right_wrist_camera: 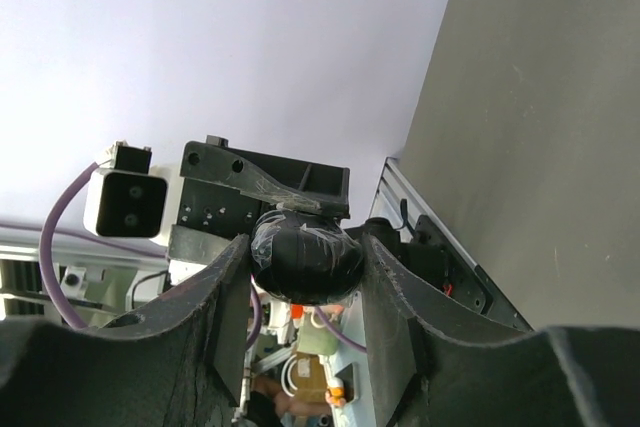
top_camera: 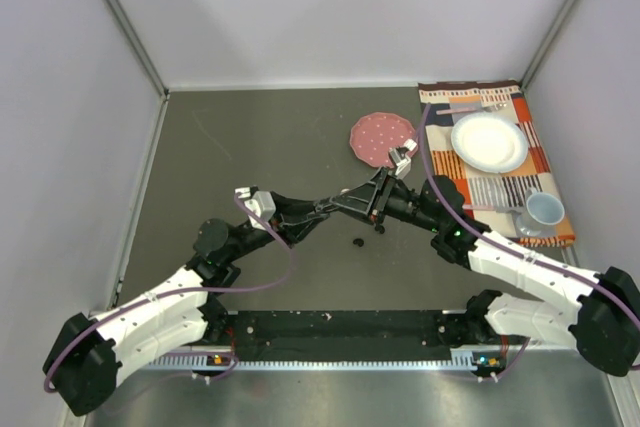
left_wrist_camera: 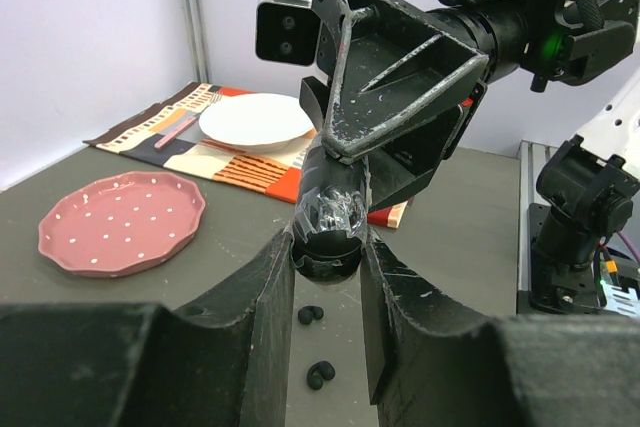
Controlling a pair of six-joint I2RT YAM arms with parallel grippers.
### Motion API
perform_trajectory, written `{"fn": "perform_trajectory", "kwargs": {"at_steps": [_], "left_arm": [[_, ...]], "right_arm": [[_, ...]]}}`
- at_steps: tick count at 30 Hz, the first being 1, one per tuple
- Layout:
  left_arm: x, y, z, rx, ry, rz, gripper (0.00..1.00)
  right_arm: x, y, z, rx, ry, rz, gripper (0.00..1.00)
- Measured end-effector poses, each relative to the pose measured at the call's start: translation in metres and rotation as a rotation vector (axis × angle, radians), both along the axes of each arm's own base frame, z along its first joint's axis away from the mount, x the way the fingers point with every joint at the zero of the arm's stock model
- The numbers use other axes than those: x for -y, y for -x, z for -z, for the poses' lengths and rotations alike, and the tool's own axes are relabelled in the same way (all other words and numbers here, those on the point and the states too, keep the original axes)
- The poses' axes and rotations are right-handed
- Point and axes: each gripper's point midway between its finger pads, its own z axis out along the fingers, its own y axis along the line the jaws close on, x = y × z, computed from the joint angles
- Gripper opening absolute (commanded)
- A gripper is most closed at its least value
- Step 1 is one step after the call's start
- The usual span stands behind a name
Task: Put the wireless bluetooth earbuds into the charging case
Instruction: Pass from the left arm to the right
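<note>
Top view: mounted above and behind the arms (top_camera: 160,312), looking down on the whole table (top_camera: 270,137). Wrist views: close range, facing each other. All three views share the black case (left_wrist_camera: 328,252).

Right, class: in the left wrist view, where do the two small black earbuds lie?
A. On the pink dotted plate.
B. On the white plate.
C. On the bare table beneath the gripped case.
C: the black earbuds rest on the grey table, directly below the charging case.
</note>
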Motion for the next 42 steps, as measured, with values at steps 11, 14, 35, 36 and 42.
{"fn": "perform_trajectory", "kwargs": {"at_steps": [11, 14, 35, 36, 42], "left_arm": [[0.0, 0.0, -0.002, -0.009, 0.01, 0.002, 0.26], [0.002, 0.0, -0.002, -0.016, 0.022, 0.007, 0.29], [0.009, 0.004, -0.015, 0.019, 0.147, 0.054, 0.43], [0.01, 0.005, -0.016, 0.023, 0.152, 0.057, 0.43], [0.011, 0.006, -0.016, 0.03, 0.166, 0.064, 0.45]], "right_arm": [[0.0, 0.001, -0.001, 0.001, -0.015, -0.001, 0.07], [0.001, 0.001, 0.0, -0.006, -0.03, 0.001, 0.06], [0.003, 0.004, -0.003, -0.032, -0.119, -0.007, 0.03], [0.003, 0.004, -0.003, -0.033, -0.123, -0.007, 0.03], [0.003, 0.005, -0.012, -0.014, -0.157, -0.011, 0.03]]}}
